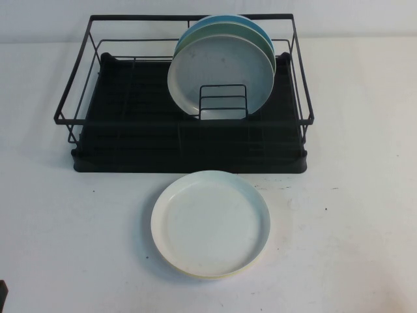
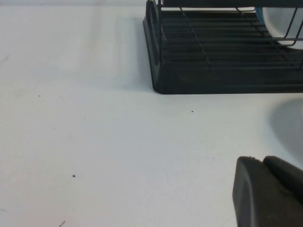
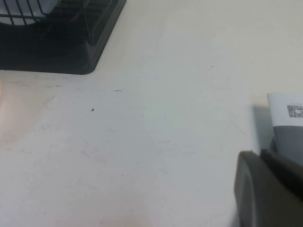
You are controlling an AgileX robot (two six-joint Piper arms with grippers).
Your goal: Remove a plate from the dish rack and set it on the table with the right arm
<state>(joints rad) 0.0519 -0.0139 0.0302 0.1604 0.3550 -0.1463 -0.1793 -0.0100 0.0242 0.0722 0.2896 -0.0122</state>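
High view: the dish rack [image 1: 91, 98] stands at the far middle of the table [image 1: 52, 241], and the plate [image 1: 218, 75], pale grey, leans upright in it against the small wire divider loop [image 1: 223, 102], with a mint-green plate [image 1: 266, 36] and a blue plate [image 1: 225, 21] stacked behind it. A cream-white plate [image 1: 210, 223] lies flat on the table just in front of the rack. Neither gripper shows here; only a dark sliver sits at the lower left corner.

Left wrist view: part of the left gripper [image 2: 267, 191] shows as a black body low over the bare table, well apart from the rack's near corner ahead of it. Its fingers are closed, with nothing between them.

Right wrist view: the right gripper [image 3: 270, 189] likewise shows as a black body over the table, with a white label [image 3: 289, 111] carrying a printed code just beyond it. The rack corner lies well ahead, across open table. Its fingers are closed too, and empty.
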